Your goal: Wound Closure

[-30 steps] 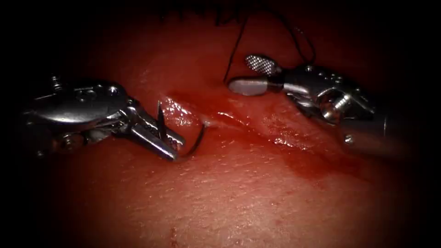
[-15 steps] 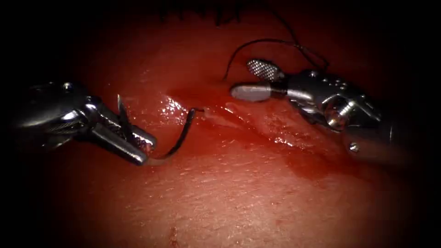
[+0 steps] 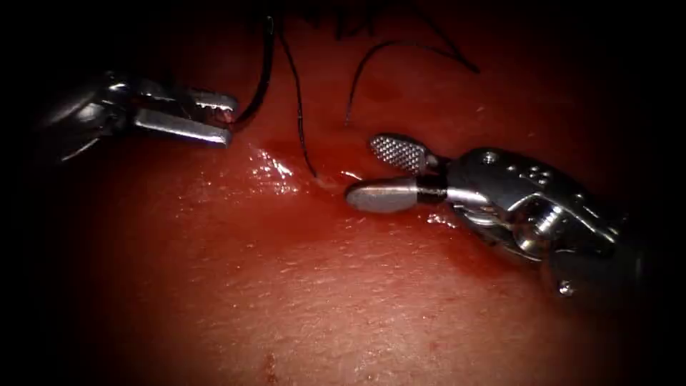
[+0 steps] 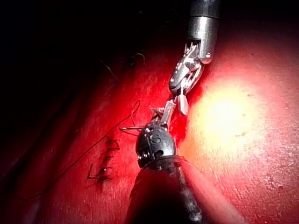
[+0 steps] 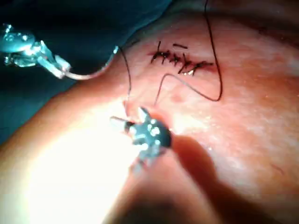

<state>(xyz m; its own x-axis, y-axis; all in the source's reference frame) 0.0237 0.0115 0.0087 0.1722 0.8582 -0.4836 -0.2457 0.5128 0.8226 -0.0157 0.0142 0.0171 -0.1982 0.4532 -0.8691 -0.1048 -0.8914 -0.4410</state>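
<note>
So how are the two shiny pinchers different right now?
The left tool has its jaws shut on the needle, which is out of the tissue; the right tool has its jaws open and holds nothing. The left tool sits left of the cut; the right tool lies at the cut. Both are shiny metal, with thread between them.

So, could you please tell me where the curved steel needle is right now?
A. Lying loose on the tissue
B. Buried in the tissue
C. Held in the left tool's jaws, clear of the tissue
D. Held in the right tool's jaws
C: the left arm's tool grips the curved steel needle near one end, lifted off the red tissue; the right arm's tool is open and empty.
</note>
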